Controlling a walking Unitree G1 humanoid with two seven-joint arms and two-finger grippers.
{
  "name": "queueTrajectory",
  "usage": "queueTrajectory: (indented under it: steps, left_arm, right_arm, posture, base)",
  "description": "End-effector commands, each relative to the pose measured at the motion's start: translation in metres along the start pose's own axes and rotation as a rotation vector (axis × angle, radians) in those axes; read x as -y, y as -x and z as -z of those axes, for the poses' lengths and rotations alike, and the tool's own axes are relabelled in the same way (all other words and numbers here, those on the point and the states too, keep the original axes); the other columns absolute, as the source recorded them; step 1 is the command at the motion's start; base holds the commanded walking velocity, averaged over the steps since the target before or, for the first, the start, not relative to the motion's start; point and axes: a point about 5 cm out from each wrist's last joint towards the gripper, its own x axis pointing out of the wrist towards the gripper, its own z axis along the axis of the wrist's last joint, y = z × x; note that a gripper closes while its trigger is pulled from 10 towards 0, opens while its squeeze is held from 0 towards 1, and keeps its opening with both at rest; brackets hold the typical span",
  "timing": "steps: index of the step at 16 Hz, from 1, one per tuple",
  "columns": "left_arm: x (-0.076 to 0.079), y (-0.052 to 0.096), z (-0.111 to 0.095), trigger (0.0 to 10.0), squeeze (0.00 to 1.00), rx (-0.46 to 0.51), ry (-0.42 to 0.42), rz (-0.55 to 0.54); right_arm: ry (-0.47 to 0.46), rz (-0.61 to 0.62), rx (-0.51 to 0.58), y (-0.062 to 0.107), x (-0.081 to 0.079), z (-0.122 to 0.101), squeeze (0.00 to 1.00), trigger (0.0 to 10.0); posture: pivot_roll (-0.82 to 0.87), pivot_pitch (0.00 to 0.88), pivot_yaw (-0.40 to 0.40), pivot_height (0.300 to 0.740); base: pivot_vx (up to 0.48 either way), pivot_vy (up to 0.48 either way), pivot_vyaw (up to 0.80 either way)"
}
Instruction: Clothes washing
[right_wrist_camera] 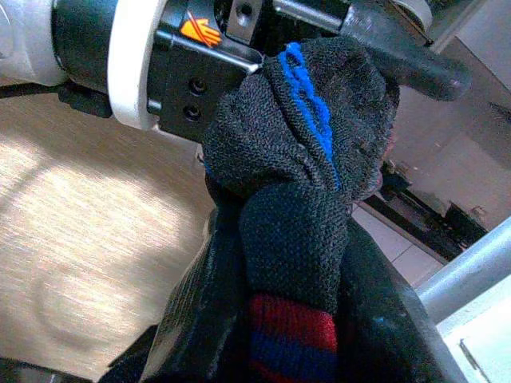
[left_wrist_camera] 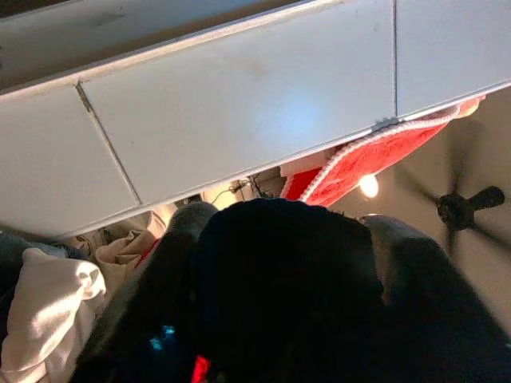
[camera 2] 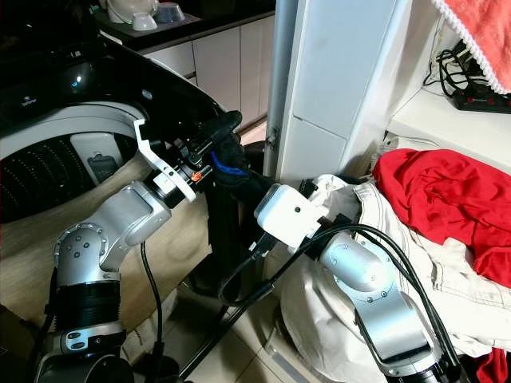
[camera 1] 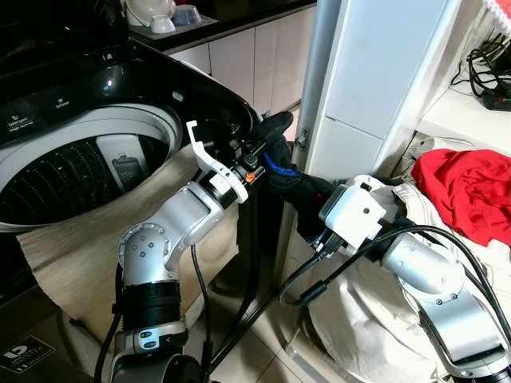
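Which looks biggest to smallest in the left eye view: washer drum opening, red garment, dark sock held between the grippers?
1. Washer drum opening, largest though cut off by the frame edge.
2. Red garment, also cut off at the edge.
3. Dark sock, clearly smallest, partly hidden by both grippers.

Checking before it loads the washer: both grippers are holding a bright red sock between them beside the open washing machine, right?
Not quite. The sock is dark, black knit with blue stitching and only a red and blue band, as the right wrist view shows. The left gripper and right gripper do hold it between them beside the open washing machine. The bright red thing is a garment on the pile.
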Motion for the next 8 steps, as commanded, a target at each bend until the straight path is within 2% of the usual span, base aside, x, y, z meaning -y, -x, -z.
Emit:
queueTrajectory:
  steps: [1, 8]
  left_arm:
    - [0.0038, 0.0002, 0.0018, 0.0, 0.0, -0.011, -0.009, 0.025]
    - [0.0129, 0.0009, 0.0026, 0.0, 0.0, -0.02, -0.011, 0.09]
  right_arm:
    - [0.022, 0.032, -0.006, 0.0002, 0.0058, -0.0001, 0.0, 0.0]
    - [0.046, 0.067, -0.038, 0.0015, 0.0096, 0.0068, 0.0, 0.0]
  posture:
    - [-0.18, 0.0, 0.034, 0.74]
    - [-0.18, 0.0, 0.033, 0.74]
  base:
    - [0.0, 0.0, 0.0]
    - [0.0, 0.0, 0.0]
